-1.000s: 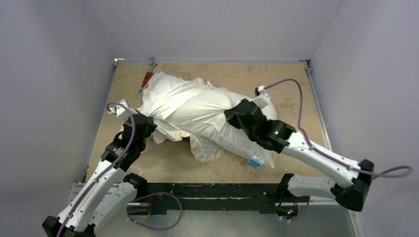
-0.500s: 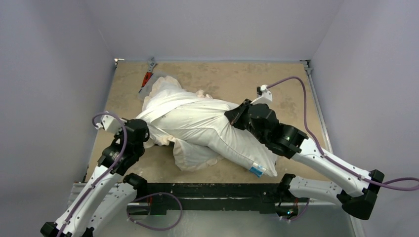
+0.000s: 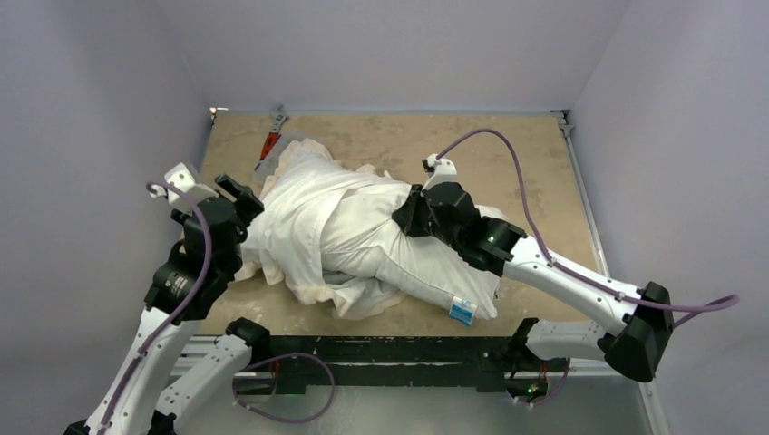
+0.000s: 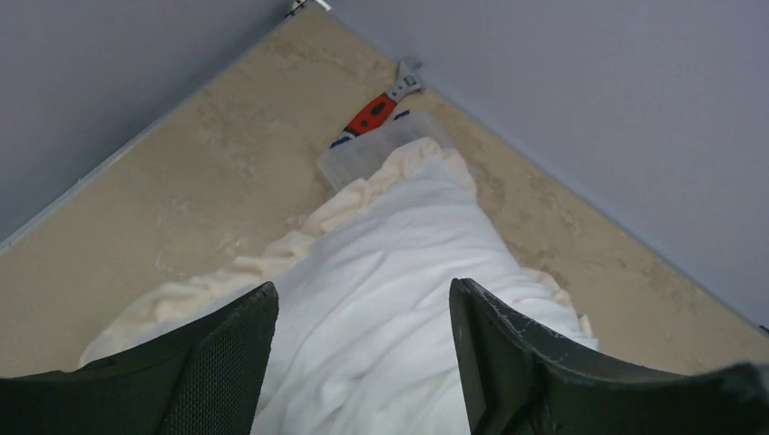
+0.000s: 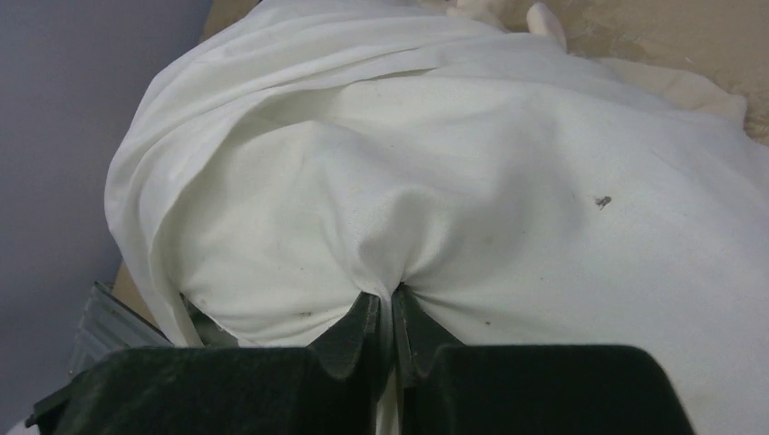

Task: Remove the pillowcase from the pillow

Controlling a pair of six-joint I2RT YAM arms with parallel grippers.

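Seen from above, the pillowcase (image 3: 295, 213) lies heaped on the table (image 3: 508, 154), left of centre. The pillow (image 3: 426, 267) sticks out of it toward 4 o'clock, with its tag (image 3: 462, 311) at the near end. At 11 o'clock from the heap, in the far corner, lies a wrench (image 3: 272, 136). A box (image 4: 367, 156) sits just before it, its near edge under the pillowcase's frill. The left gripper (image 3: 241, 194) is at the heap's 9 o'clock edge. The right gripper (image 3: 407, 214) is on the pillow's far end, near the table's middle.

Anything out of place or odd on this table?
Yes: a wrench and a clear box lie in the far left corner, unrelated to the bedding; the pillowcase frill overlaps the box. The pillow shows small dark specks.
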